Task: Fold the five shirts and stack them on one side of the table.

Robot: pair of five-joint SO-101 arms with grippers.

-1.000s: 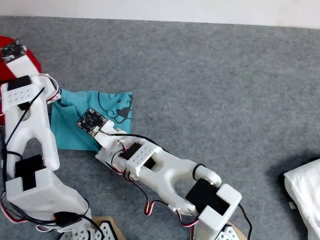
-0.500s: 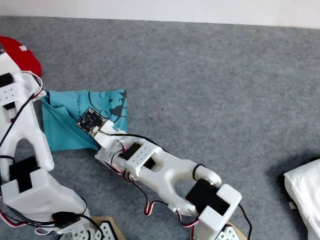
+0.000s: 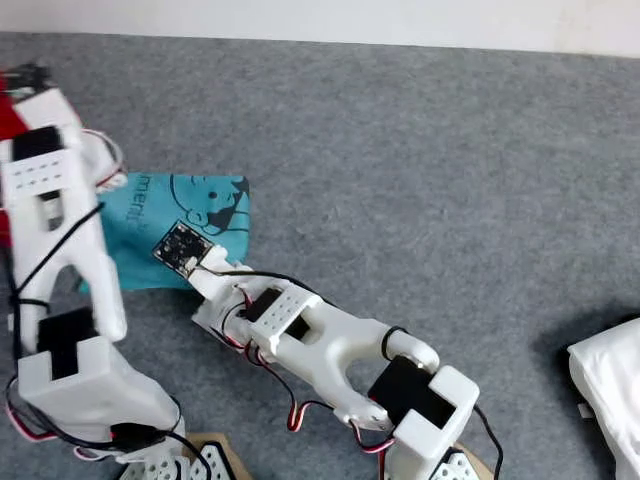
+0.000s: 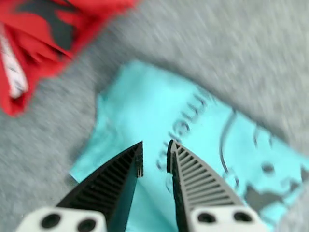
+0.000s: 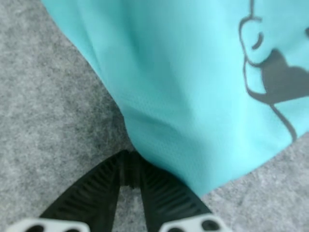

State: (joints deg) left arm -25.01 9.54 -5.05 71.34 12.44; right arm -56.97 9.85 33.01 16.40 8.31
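A teal shirt point(image 3: 205, 205) with a dark cartoon print lies flat on the grey carpet at the left. My left gripper point(image 4: 154, 151) hovers just above the teal shirt point(image 4: 145, 106), its fingers a narrow gap apart with nothing between them. My right gripper point(image 5: 129, 163) sits at the near edge of the teal shirt point(image 5: 183, 72), shut, with the hem beside its tips. In the high view the right arm's wrist point(image 3: 182, 246) covers that edge. A red shirt point(image 3: 8, 118) lies crumpled at the far left, also seen as the red shirt point(image 4: 58, 24) beyond the teal one.
A folded white shirt point(image 3: 610, 385) lies at the right edge of the table. The grey carpet point(image 3: 430, 180) stretches bare between the teal shirt and the white one. Both arm bases stand at the near edge.
The left arm swung out to the left and came back over the teal shirt. The shirt now lies narrower and shifted slightly away. The right arm stayed put.
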